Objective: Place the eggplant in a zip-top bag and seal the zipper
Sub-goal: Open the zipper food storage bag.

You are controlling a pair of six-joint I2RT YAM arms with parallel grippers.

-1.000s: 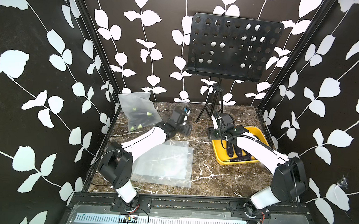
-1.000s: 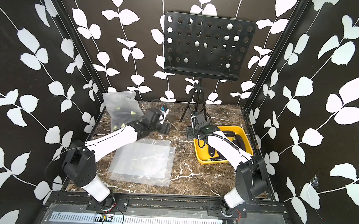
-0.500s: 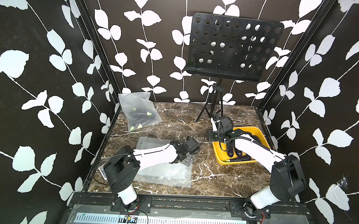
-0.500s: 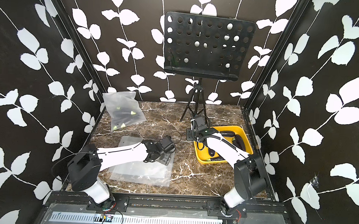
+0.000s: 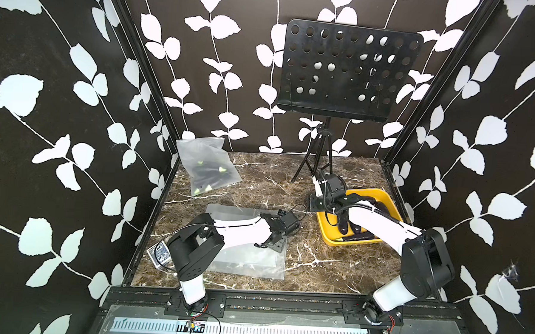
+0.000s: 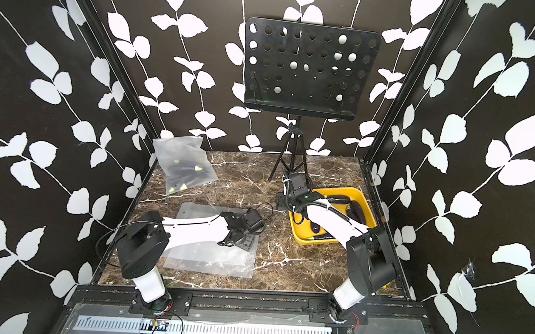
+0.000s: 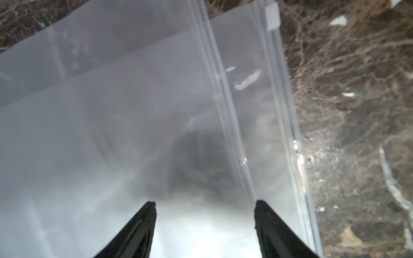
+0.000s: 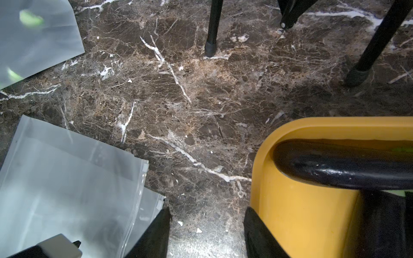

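Zip-top bag [image 7: 111, 134] is laid on worktop [image 7: 357, 111] beneath left claw [image 7: 204, 204], jaws parted; eggplant [image 8: 335, 165] is kept in yellow tray [image 8: 301, 212] beside right claw [image 8: 207, 214], likewise parted and empty.

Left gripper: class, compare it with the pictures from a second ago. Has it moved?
Yes. The left gripper has come forward, away from the filled bag at the back, and is now over the flat empty bag, jaws apart.

Top views look down from the front — close wrist cameras both see the flat bags [image 8: 67, 178].
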